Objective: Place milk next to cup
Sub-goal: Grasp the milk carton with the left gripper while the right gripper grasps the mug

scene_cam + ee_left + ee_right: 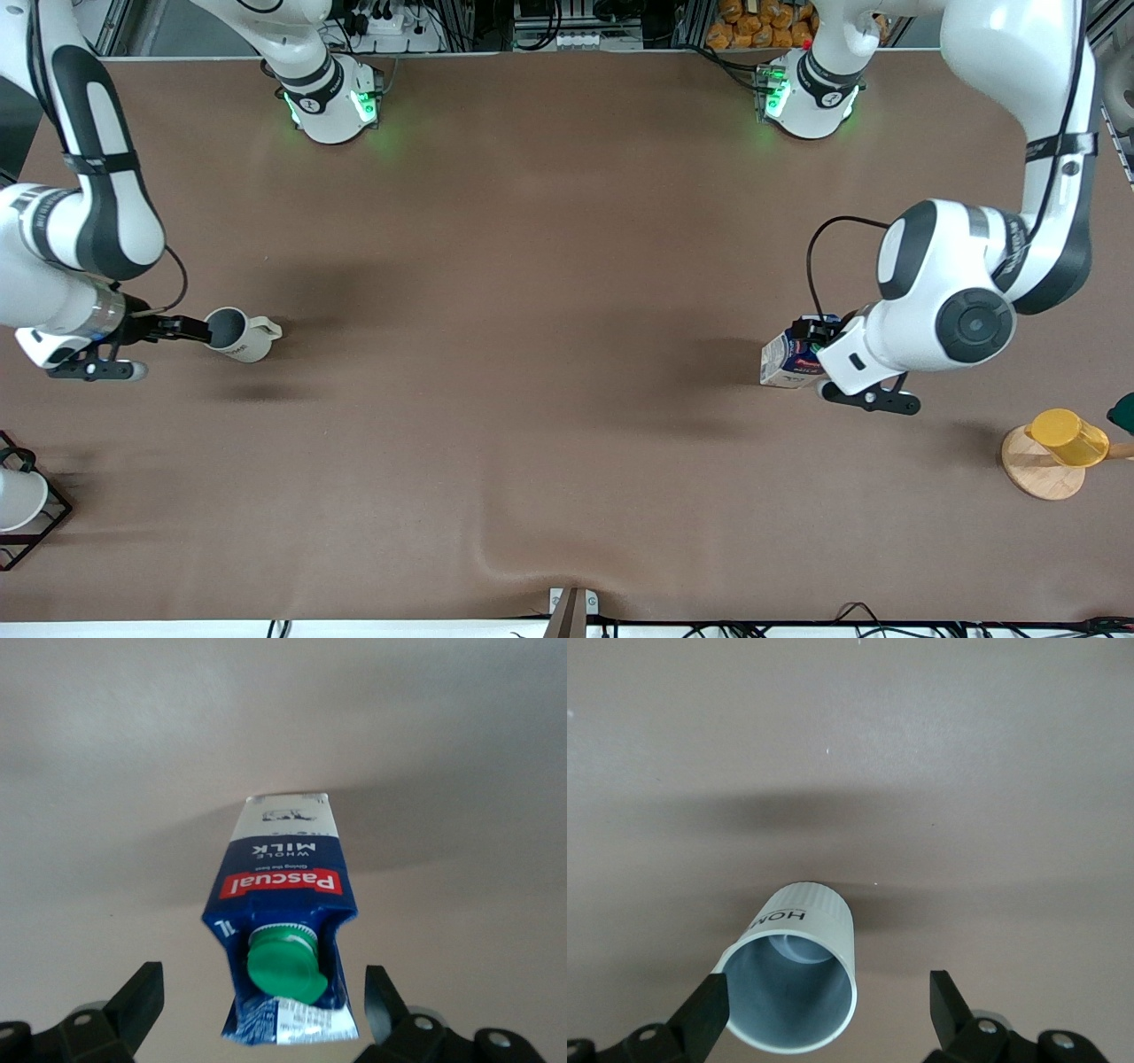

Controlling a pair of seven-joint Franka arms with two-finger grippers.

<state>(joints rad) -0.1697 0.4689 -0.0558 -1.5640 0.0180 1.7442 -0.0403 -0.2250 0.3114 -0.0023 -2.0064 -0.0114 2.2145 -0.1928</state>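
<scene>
Left gripper (pixel 257 1010), jaws apart, approaches the upright milk (pixel 788 358) at its end of the bench (pixel 549 266). A clumsy squeeze could topple it (tall carton). Right gripper (pixel 828 1010), also spread, hovers at the cup (pixel 237 333), well apart from the carton, and could nudge it.

A wide table (pixel 549 372) under brown cloth, softly shadowed and rumpled at its camera edge, with cables (pixel 390 22) and what may be orange packets (pixel 762 22) along the robots' edge.
</scene>
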